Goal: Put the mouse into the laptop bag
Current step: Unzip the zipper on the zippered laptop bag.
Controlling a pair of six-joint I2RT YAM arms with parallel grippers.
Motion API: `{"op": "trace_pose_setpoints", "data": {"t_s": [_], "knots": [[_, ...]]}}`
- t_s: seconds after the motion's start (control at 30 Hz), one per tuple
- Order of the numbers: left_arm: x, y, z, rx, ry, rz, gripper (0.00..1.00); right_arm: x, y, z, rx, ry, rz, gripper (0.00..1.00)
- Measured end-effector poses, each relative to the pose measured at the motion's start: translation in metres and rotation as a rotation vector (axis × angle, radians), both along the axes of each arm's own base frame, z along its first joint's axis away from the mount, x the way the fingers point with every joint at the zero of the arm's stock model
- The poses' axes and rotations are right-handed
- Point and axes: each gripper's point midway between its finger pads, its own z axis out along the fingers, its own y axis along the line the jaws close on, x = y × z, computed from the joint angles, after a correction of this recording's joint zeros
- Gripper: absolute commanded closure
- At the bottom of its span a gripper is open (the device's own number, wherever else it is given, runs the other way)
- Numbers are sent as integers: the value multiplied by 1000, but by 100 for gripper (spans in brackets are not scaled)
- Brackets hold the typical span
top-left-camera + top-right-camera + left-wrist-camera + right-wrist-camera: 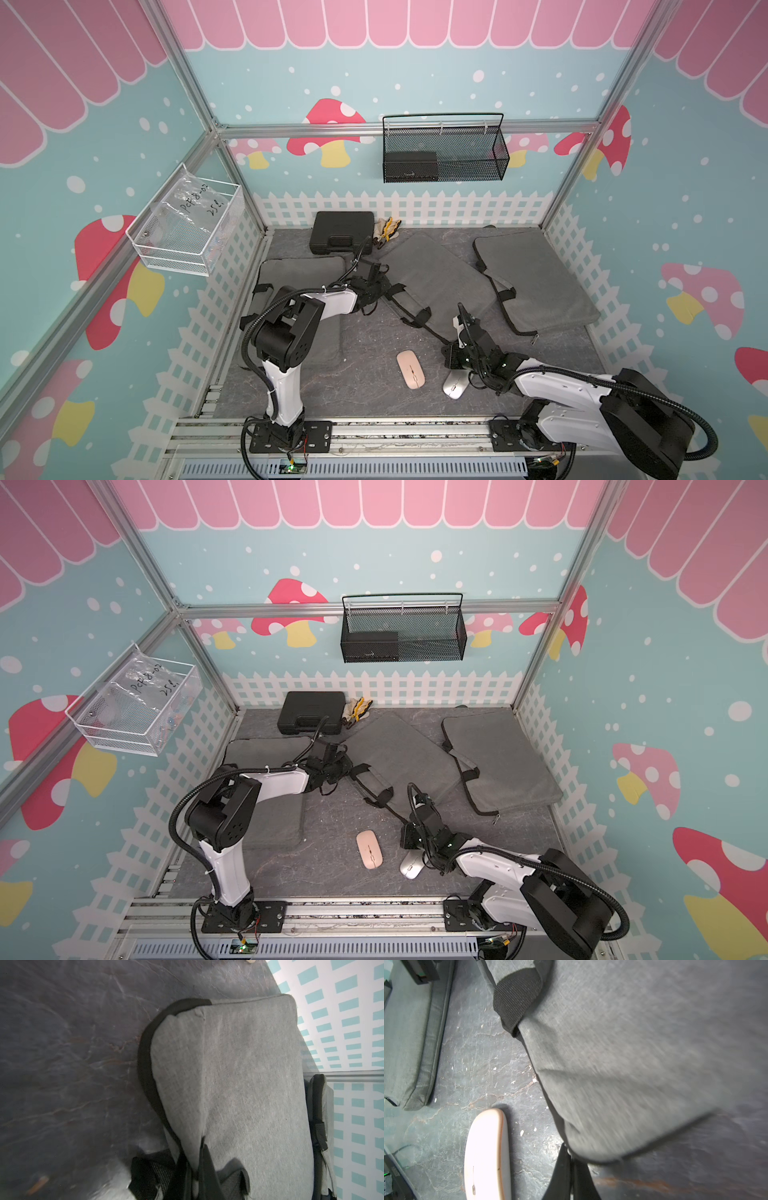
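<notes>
From its base at 5 o'clock on the aluminium rail (415,432), the right arm lies low and reaches toward the table's middle. Its wrist bends over a silver oval computer mouse (455,384). The right gripper (572,1176) has its fingers together at the near corner of the middle grey fabric laptop bag (436,274); whether they pinch its black edging I cannot tell. Just beside the silver one, at 6 o'clock, a pink oval computer mouse (410,369) lies bare on the dark stone-patterned tabletop (365,345), outside every bag. The left arm rises upright from 7 o'clock, folds at the elbow and stretches its white forearm level toward the centre. There the left gripper (195,1172) is clamped on the black-edged left side of the middle grey fabric laptop bag (299,270); another such bag lies at 9 o'clock. A third grey fabric laptop bag (536,278) rests at 2 o'clock, overlapping the middle one. A black plastic carry case (340,232) sits at 11 o'clock. The teal walls carry mushrooms, a white picket fence, a white mesh basket (174,255) and a black mesh basket (469,162).
</notes>
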Motion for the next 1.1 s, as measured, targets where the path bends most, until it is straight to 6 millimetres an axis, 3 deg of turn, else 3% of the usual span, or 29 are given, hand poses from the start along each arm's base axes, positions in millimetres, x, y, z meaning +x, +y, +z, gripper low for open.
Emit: {"op": "trace_pose_setpoints", "data": {"t_s": [0.23, 0.37, 0.5, 0.6, 0.73, 0.87, 1.1], "knots": [[-40, 7, 14, 20, -42, 33, 98, 4, -1, -2, -1, 5, -29, 100], [-72, 16, 22, 17, -55, 69, 82, 12, -10, -1, -7, 0, -69, 100], [-117, 19, 30, 12, -76, 79, 62, 26, -26, 0, -13, -14, -141, 100], [-139, 21, 44, 3, -106, 85, 52, 34, -34, 2, -11, -29, -177, 100], [-142, 40, 69, 8, -158, 149, 45, 40, -46, 3, -9, -38, -217, 100], [-142, 56, 76, 25, -166, 182, 41, 43, -66, 1, -12, -40, -282, 100], [-137, 87, 48, 39, -87, 221, 41, 49, -87, 1, -18, -48, -347, 100]]}}
